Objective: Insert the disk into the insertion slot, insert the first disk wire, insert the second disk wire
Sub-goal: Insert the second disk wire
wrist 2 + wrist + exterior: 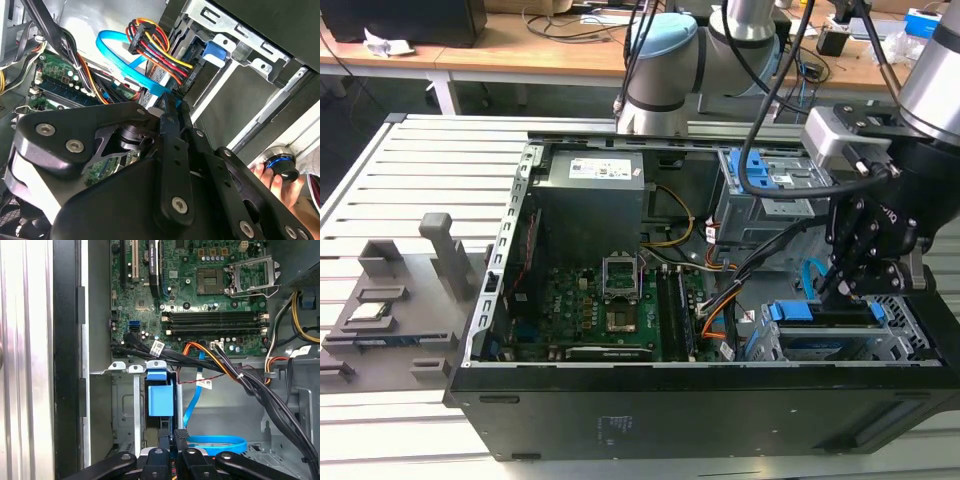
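The disk (825,345) lies inside the insertion slot (900,340), a silver cage at the case's near corner on the exterior view's right. Its blue carrier (790,311) shows at the cage mouth, and the carrier's blue tab (160,399) faces the motherboard. My gripper (840,290) hangs just above the other end. In both wrist views its fingers (169,107) are closed on the end of the second disk wire (117,52), a light-blue flat cable (217,442) that loops beside the disk. A red, yellow and orange wire bundle (160,50) runs to the disk's rear.
The open case (700,400) holds the motherboard (600,300), a power supply (590,195) and a grey cage with blue tabs (760,185). Thick black cables (250,385) cross above the slot. A person's hand (290,190) rests beside a blue-ringed knob (280,165).
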